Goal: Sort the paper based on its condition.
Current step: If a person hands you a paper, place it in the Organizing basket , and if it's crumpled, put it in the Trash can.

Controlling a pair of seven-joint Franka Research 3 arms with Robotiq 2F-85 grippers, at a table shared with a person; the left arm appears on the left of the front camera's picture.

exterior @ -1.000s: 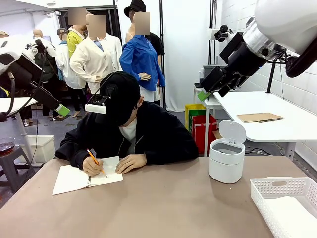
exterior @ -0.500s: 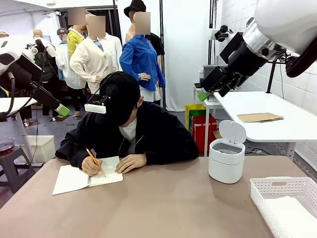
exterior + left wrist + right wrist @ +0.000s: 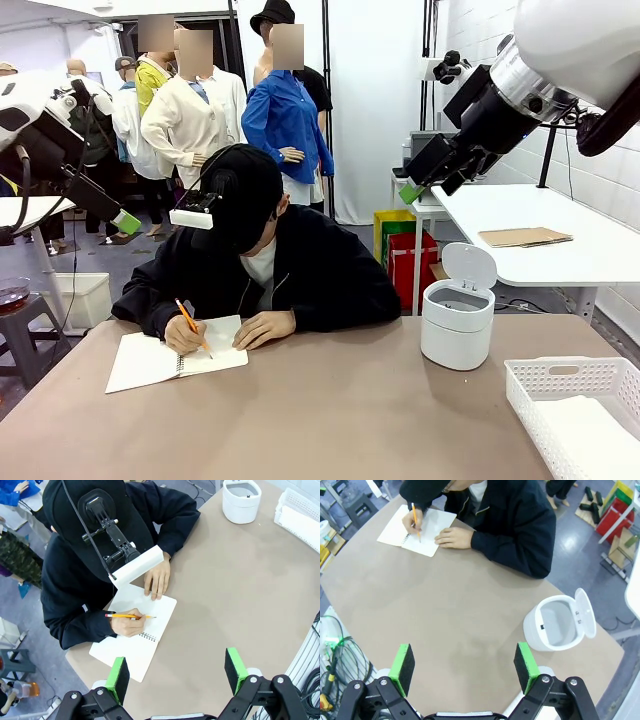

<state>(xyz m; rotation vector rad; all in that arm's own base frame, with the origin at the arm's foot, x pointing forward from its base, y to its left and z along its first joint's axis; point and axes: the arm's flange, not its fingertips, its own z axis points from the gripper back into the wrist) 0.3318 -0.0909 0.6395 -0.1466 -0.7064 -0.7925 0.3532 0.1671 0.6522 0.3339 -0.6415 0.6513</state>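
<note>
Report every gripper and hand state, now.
Left gripper: open, empty.
Right gripper: open, empty.
Person's right hand: holding a pencil.
Person's left hand: flat on the notebook.

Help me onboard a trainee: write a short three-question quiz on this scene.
1. True or false: the round white plastic bin has its lid shut.
2. What is the person's hand holding over the spiral-bound white notebook? A) orange pencil B) scissors C) black marker
3. Fill in: the white plastic lattice basket sits at the robot's ___ side of the brown table.
Key: 1 false; 2 A; 3 right.
</note>
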